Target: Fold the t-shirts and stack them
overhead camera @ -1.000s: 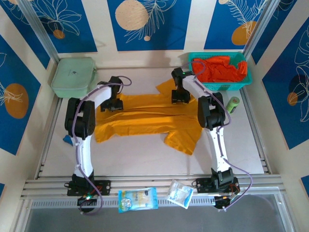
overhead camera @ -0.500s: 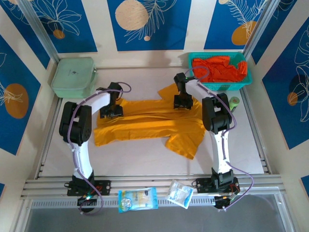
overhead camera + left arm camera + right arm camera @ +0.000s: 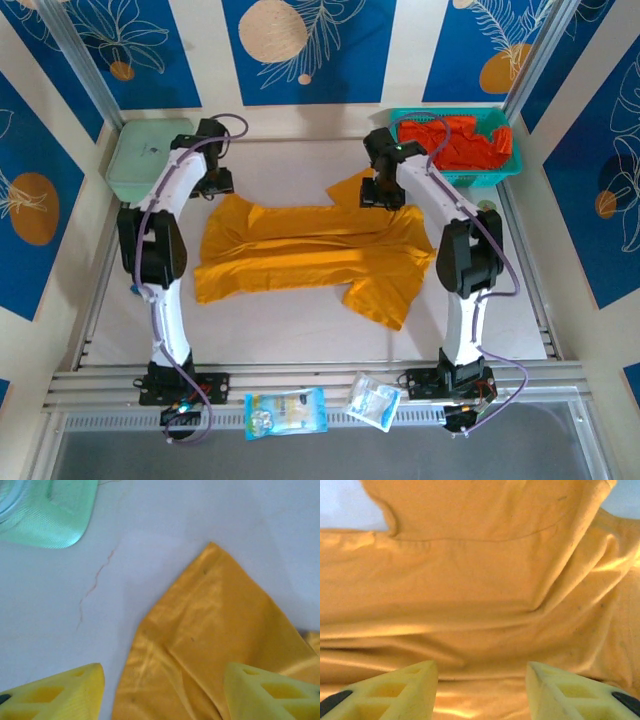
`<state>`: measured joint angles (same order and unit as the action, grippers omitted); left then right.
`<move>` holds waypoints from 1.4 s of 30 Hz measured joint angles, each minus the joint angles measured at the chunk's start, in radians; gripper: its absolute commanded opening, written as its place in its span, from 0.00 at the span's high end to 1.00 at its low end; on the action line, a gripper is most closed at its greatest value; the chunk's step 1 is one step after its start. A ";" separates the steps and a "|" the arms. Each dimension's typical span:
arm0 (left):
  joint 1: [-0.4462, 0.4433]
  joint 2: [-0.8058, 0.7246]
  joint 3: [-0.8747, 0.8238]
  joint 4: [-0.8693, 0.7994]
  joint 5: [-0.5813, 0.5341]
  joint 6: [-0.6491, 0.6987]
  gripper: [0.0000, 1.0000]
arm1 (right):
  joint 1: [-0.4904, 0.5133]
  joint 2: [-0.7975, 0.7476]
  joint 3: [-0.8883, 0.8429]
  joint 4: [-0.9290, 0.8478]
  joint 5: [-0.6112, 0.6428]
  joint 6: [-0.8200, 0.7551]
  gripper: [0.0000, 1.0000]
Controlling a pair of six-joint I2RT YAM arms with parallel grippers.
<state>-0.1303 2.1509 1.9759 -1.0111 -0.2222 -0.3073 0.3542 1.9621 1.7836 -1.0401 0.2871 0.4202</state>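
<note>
Shirt edges: your mustard t-shirt (image 3: 300, 250) is lying spread across the middle of the table (image 3: 300, 335), its long way running left to right. One sleeve is pointing toward the far side and another is trailing toward the near right.
Open room: bare table is running along the whole near side of the shirt. A narrower strip is lying open on the far side, between the box and the basket.
Left tool: your left gripper (image 3: 213, 182) is hovering just past the shirt's far-left corner, beside the box. Its fingers are standing wide apart with nothing between them.
Right tool: your right gripper (image 3: 382, 196) is hovering over the far sleeve, near the basket. Its fingers are parted, and the cloth is lying flat under the gap, not pinched.
Basket: the teal mesh basket (image 3: 470, 178) in the far-right corner is holding the crumpled red-orange t-shirts (image 3: 455, 140).
Box: the pale green box (image 3: 150, 158) in the far-left corner is sitting with its lid on, so you cannot tell what is inside.
Near rail: a blue packet (image 3: 285, 412) and a clear packet (image 3: 375, 400) are lying between the arm bases.
Left wrist view: you are seeing the shirt's pointed corner on bare table and a thin reddish thread (image 3: 95, 580), too fine to make out from above.
Right wrist view: you are getting the creases and a sleeve seam close up.
</note>
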 measured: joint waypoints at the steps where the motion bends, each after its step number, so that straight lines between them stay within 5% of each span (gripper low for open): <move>1: 0.008 0.034 0.022 -0.001 0.014 0.017 0.37 | 0.004 -0.022 -0.023 0.001 0.000 0.000 0.52; 13: 0.020 0.340 0.382 -0.111 0.118 0.254 0.39 | 0.035 -0.085 -0.163 0.000 -0.018 0.034 0.53; 36: 0.028 0.444 0.451 -0.125 0.130 0.345 0.45 | 0.071 -0.119 -0.228 -0.001 -0.018 0.053 0.55; 39: 0.028 0.447 0.455 -0.123 0.138 0.366 0.50 | 0.076 -0.119 -0.231 -0.001 -0.018 0.056 0.56; 42: 0.027 0.450 0.457 -0.121 0.156 0.381 0.68 | 0.079 -0.119 -0.232 0.000 -0.019 0.060 0.57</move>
<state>-0.1028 2.6007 2.4329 -1.1316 -0.0666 0.0738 0.4332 1.8431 1.5517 -1.0397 0.2684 0.4797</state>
